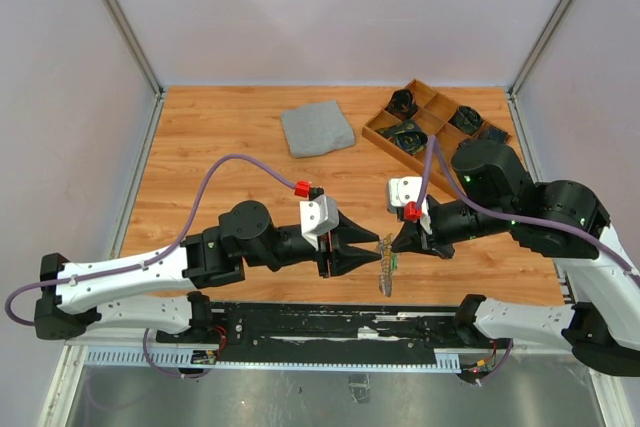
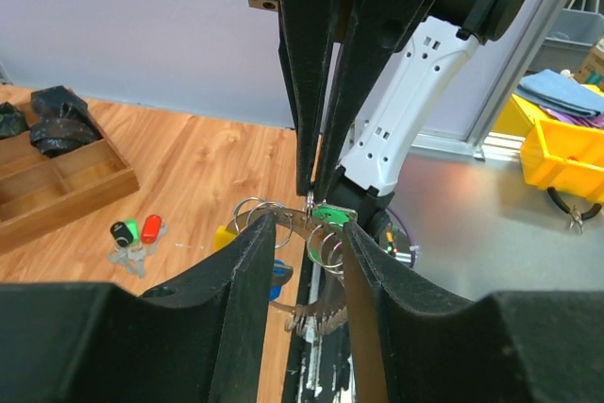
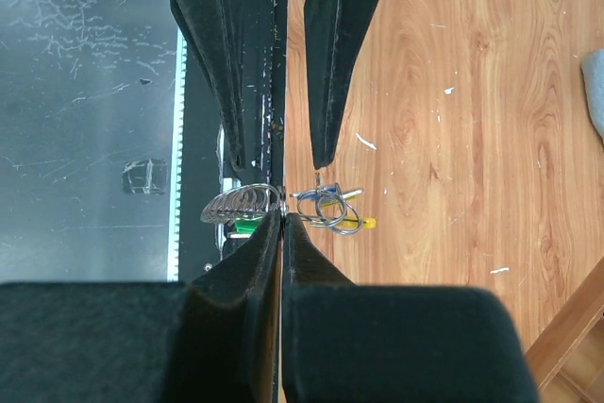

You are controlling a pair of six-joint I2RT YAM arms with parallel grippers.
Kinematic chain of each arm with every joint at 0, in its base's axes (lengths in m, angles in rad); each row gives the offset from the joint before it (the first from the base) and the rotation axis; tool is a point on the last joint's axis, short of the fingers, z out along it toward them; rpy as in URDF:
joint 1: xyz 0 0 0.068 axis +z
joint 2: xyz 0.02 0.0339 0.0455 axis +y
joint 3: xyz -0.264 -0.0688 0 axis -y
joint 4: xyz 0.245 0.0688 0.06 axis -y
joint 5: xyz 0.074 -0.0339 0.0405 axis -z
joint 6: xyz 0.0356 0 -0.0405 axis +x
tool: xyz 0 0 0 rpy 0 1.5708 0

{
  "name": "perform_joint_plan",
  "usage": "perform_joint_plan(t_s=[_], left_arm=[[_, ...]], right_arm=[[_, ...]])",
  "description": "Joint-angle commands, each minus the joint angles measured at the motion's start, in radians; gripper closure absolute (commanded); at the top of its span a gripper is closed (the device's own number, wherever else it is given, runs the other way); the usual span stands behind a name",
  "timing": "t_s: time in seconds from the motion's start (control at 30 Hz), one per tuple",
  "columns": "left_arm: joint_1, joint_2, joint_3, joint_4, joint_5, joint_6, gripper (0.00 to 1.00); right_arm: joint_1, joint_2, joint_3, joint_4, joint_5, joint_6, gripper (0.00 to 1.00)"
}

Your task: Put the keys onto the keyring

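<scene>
Frankly, the pinch worries me: my right gripper (image 3: 283, 217) is clamped fingertip-thin on the keyring (image 3: 243, 205), held up near the table's (image 1: 220, 167) front edge. My left gripper (image 2: 309, 226) stands narrowly open just short of it. If it closes crooked, the ring could twist free, green key (image 2: 330, 214) and all.

The left arm (image 1: 130, 272) and right arm (image 1: 600, 282) have white shells, black joints, lilac cables (image 1: 215, 175) and red wrist caps (image 1: 301, 188); left pincer (image 1: 372, 252) and right pincer (image 1: 393, 244) are tapered black.
</scene>
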Motion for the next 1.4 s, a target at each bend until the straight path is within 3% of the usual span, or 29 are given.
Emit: perform_joint_plan(t_s=[0.0, 0.37, 0.77, 0.9, 1.13, 1.37], left_arm=[[0.005, 0.018, 0.038, 0.005, -0.007, 0.014, 0.60], [0.005, 0.041, 0.050, 0.008, 0.003, 0.019, 0.62], [0.005, 0.057, 0.064, 0.005, 0.018, 0.022, 0.71], [0.005, 0.061, 0.067, 0.004, 0.023, 0.020, 0.77], [0.005, 0.068, 0.072, -0.002, 0.023, 0.022, 0.99], [0.005, 0.074, 0.080, -0.010, 0.011, 0.025, 0.99]], right_arm=[[0.016, -0.006, 0.036, 0.041, -0.023, -0.021, 0.99], [0.019, -0.001, 0.027, 0.055, -0.034, -0.020, 0.99], [0.029, -0.004, 0.013, 0.082, -0.038, -0.009, 0.99], [0.030, -0.009, 0.012, 0.086, -0.033, -0.004, 0.99], [0.031, -0.020, 0.011, 0.097, -0.029, 0.003, 0.99], [0.030, -0.030, 0.001, 0.118, -0.027, 0.013, 0.99]])
